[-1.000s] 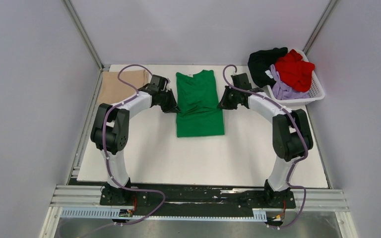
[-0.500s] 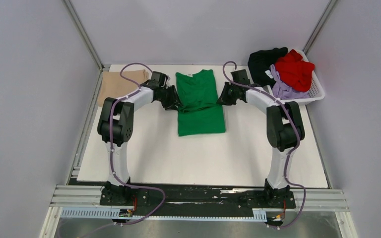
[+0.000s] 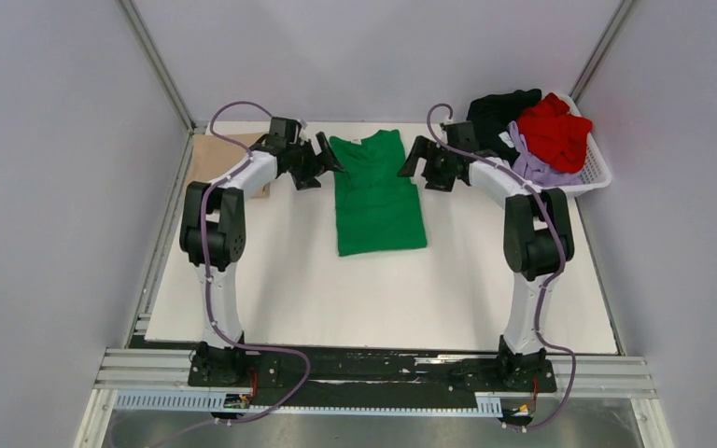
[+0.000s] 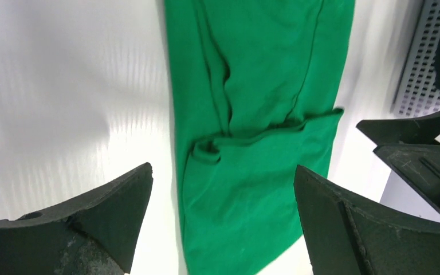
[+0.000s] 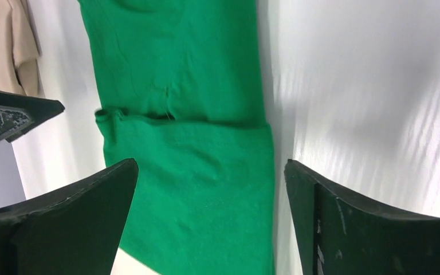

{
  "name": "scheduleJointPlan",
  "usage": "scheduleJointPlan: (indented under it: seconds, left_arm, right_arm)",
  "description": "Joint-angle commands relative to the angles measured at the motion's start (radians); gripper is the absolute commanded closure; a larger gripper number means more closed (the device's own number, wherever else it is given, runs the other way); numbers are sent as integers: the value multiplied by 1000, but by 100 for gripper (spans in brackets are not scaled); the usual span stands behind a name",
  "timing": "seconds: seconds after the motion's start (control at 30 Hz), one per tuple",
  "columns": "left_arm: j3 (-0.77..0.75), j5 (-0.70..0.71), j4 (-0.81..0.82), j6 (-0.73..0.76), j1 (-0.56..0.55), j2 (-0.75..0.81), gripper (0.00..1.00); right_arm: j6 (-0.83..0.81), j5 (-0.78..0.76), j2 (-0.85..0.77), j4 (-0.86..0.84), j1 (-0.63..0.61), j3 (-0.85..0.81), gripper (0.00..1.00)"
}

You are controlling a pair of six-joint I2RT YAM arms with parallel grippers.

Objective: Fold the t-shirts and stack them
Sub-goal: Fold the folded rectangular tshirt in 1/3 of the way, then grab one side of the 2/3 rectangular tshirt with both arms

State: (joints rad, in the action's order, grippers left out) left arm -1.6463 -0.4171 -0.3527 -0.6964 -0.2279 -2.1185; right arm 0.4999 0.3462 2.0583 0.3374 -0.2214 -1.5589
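Both arms stretch far forward over the white surface, wrists turned inward to face each other. The left gripper and right gripper hover with fingers spread wide, holding nothing. Between and just below them lies the green t-shirt, folded narrow, sleeves tucked in.

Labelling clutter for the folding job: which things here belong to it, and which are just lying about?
Job: bright green cloth t-shirt; tan cloth t-shirt; black cloth shirt; red cloth shirt; lavender cloth shirt.
Lying about: white plastic basket holding those three.
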Motion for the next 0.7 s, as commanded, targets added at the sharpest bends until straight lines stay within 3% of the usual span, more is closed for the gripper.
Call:
scheduleJointPlan:
  seconds: [0.0, 0.17, 0.37, 0.57, 0.67]
  left_arm:
    - [100, -8, 25, 22, 2, 162, 0]
    - [375, 13, 62, 6, -27, 364, 0]
    - [597, 89, 30, -15, -131, 505, 0]
    - [682, 104, 50, -53, -184, 484, 1]
    - [679, 100, 74, -64, -201, 440, 6]
  right_arm:
    - [-47, 3, -150, -26, -1, 120, 0]
    - [-22, -21, -329, -49, -1, 366, 0]
    - [32, -3, -463, -49, -2, 579, 0]
    - [62, 15, -467, -60, -2, 649, 2]
    - [71, 7, -453, -65, -2, 650, 4]
